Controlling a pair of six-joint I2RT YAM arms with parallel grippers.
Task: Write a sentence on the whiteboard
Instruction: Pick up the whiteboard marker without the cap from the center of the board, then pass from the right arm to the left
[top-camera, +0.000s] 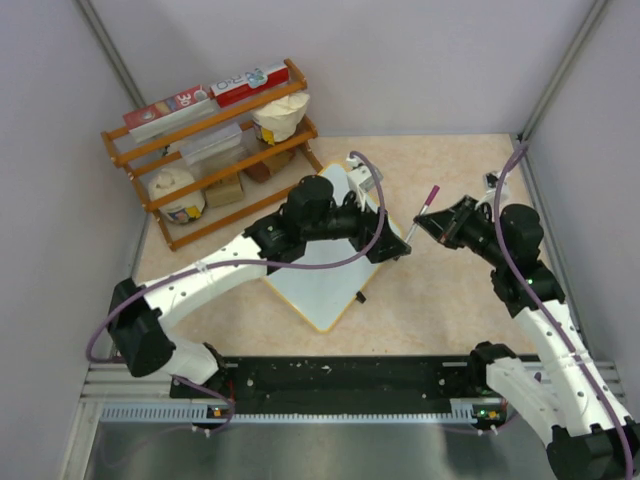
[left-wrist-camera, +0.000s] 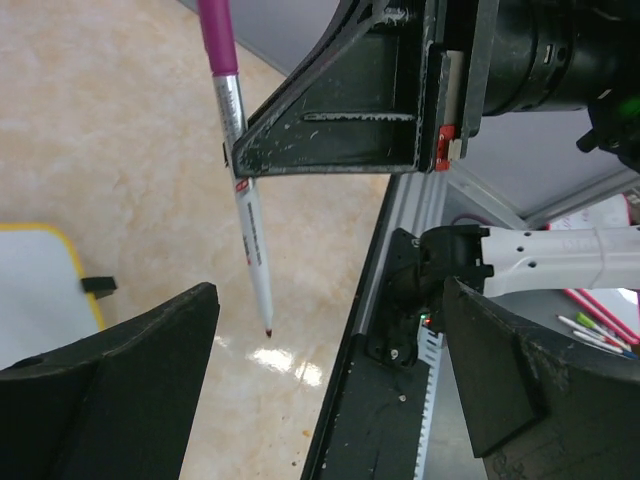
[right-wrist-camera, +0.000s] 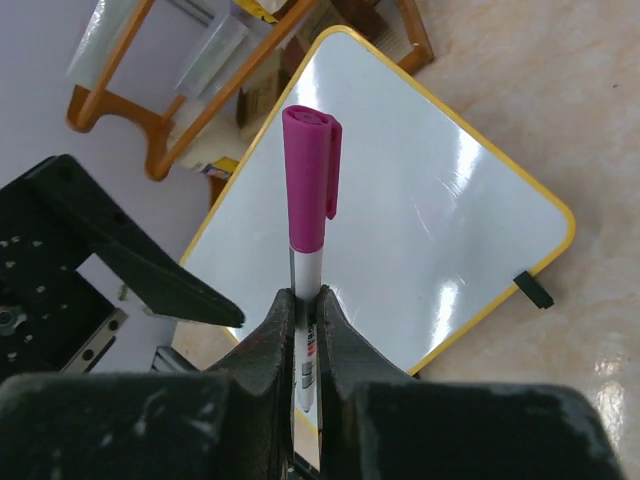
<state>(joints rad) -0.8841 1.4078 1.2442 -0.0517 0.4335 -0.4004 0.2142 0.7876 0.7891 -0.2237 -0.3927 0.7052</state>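
Observation:
The whiteboard (top-camera: 322, 283) lies flat mid-table, white with a yellow rim, partly under my left arm. It also shows in the right wrist view (right-wrist-camera: 420, 210), and one corner shows in the left wrist view (left-wrist-camera: 35, 290). My right gripper (top-camera: 432, 228) is shut on a white marker (top-camera: 422, 212) with a pink cap at its upper end (right-wrist-camera: 310, 180). The marker is held in the air just right of the board. Its bare dark tip (left-wrist-camera: 268, 330) points down over the table. My left gripper (top-camera: 396, 246) is open and empty beside the marker, its jaws wide apart (left-wrist-camera: 328, 300).
A wooden rack (top-camera: 215, 150) with boxes and bags stands at the back left. A black clip (top-camera: 360, 296) sits on the board's near right edge. A black rail (top-camera: 330, 375) runs along the near edge. Grey walls close in on both sides.

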